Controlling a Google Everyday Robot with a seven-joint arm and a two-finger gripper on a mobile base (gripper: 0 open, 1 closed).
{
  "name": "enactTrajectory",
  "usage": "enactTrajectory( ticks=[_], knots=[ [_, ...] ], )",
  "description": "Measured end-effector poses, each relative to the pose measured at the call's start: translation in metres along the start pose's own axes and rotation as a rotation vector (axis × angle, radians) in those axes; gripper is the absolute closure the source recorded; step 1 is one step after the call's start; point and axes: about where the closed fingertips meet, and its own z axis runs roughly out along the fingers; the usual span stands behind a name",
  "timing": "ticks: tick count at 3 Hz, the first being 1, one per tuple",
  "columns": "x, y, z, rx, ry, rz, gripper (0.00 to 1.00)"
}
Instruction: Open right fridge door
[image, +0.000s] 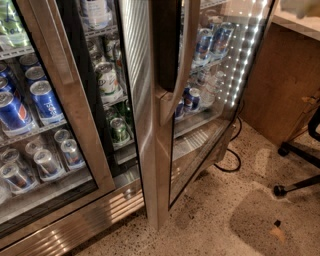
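Right fridge door (165, 150) stands ajar at centre with nothing on its handle (186, 65); claw (300, 6) is a pale sliver at the top-right corner, opening cannot be told; risk: unheld door swings shut, or pushed wider hits the cabinet (285, 85).

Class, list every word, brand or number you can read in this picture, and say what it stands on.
No text reads clearly.
Blue cans behind the left door: lettering too blurred.
Green can: label blurred.
Right fridge door, and gripper at the top right edge: no text.
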Motion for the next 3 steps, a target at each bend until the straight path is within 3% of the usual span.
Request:
enactTrajectory(
  ticks=[1, 2, 3],
  knots=[
    [-0.020, 0.000, -0.006, -0.084, 0.066, -0.019, 0.00],
    [-0.045, -0.012, -0.026, -0.069, 0.103, -0.013, 0.00],
    [-0.046, -0.012, -0.024, -0.067, 0.101, -0.015, 0.00]
  ],
)
